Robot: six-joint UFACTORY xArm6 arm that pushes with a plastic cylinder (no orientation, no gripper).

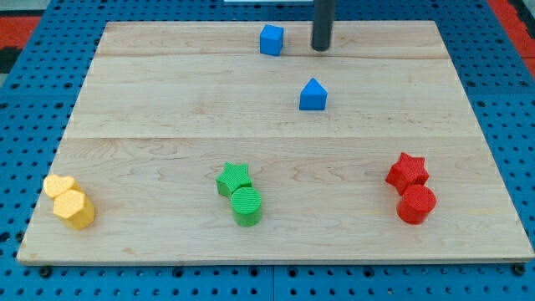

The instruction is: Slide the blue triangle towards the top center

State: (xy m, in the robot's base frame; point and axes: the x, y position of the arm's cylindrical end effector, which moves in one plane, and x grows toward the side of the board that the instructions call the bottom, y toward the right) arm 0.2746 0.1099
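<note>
A blue triangle (313, 95) is sitting right of centre on the far half of the wooden counter (167, 125), its peak pointing to the far edge. The rod's tip (322, 48) is moving beyond it, apart, just right of a blue cube (271, 39). No gripper is showing.

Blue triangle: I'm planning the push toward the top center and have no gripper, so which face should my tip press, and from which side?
Press the blue triangle on its flat lower face, coming from the view's bottom. Its peak points to the view's top, so the broad base probably gives steadier contact. My tip now moves above it, beside the blue cube, so circle round first.
</note>
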